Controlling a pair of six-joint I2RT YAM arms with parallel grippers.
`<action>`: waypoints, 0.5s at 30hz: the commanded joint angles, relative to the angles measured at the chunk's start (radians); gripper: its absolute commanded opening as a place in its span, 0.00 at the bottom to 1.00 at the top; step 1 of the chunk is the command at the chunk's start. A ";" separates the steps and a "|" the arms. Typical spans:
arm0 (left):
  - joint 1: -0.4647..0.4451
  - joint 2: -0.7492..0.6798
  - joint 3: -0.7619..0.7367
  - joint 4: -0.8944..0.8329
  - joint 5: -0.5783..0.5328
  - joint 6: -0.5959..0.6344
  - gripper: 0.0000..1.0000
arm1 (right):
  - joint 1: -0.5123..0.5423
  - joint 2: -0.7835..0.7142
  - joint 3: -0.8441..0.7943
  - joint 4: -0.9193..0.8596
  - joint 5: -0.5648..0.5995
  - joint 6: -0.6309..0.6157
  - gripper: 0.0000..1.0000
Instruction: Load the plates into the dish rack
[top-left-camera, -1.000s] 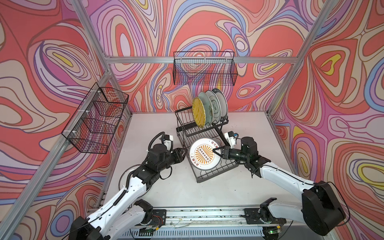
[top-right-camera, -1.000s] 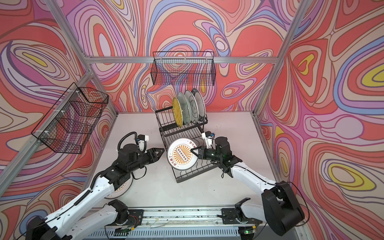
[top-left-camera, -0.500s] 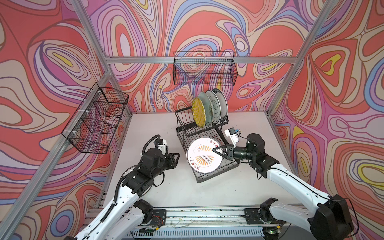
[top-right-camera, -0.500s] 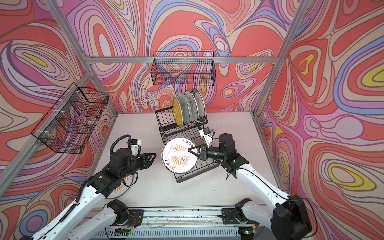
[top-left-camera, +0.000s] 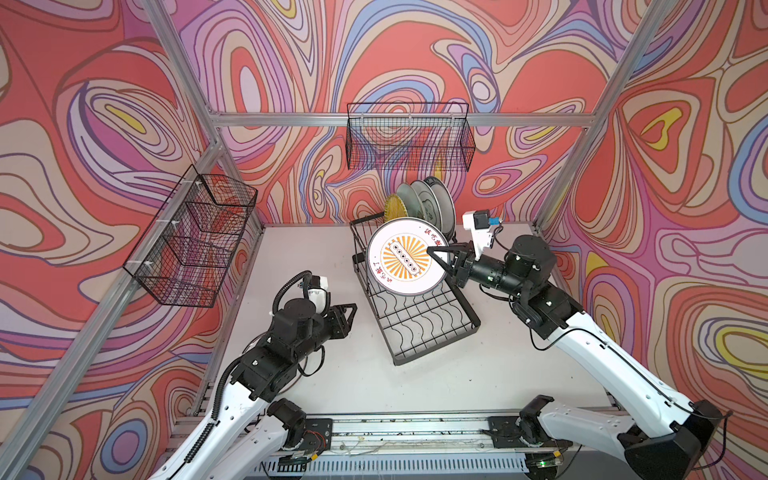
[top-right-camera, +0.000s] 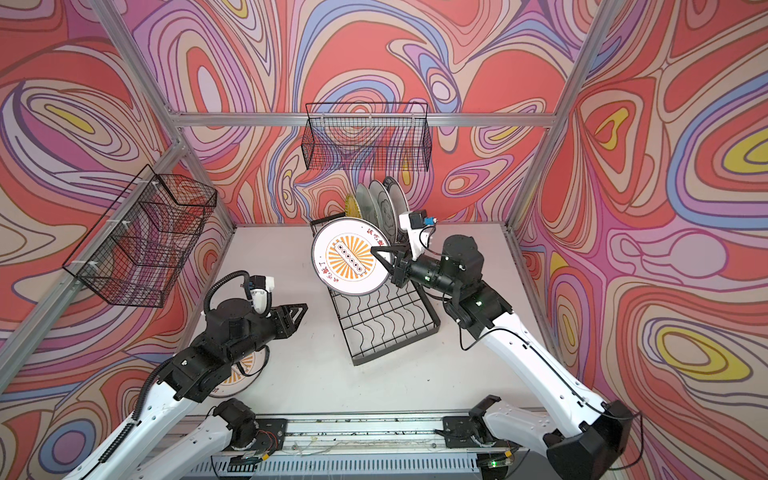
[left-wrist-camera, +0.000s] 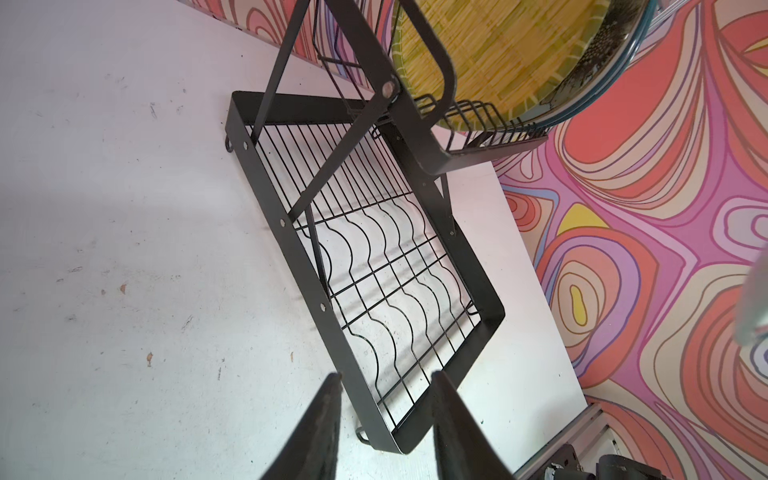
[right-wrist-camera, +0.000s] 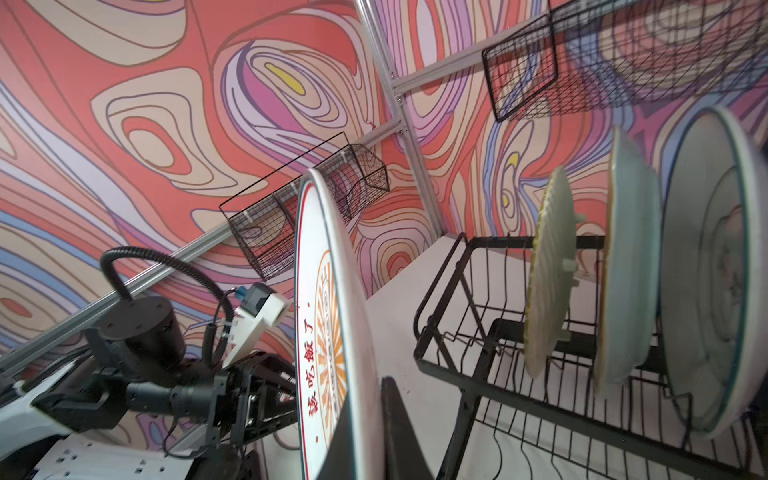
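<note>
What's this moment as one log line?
right tool: shut on sunburst plate, held near rack | left tool: open, empty | slotted in rack: four plates | table: second sunburst plate

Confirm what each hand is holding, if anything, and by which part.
Right hand is shut on the lifted sunburst plate, gripping its rim at the edge nearest that arm; the plate is upright. Left hand is open and holds nothing.

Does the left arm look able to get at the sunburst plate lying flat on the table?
Probably yes, though not directly. The plate lies under the left arm's own links, behind the open left hand, which points toward the dish rack. Nothing else covers it; the arm must draw back.
</note>
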 joint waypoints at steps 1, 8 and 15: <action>-0.016 -0.003 0.032 -0.042 -0.044 0.015 0.39 | 0.057 0.045 0.083 -0.050 0.226 -0.082 0.00; -0.110 0.062 0.115 -0.178 -0.240 0.025 0.37 | 0.206 0.134 0.204 -0.082 0.615 -0.171 0.00; -0.209 0.129 0.161 -0.223 -0.352 0.038 0.37 | 0.384 0.262 0.336 -0.047 0.971 -0.322 0.00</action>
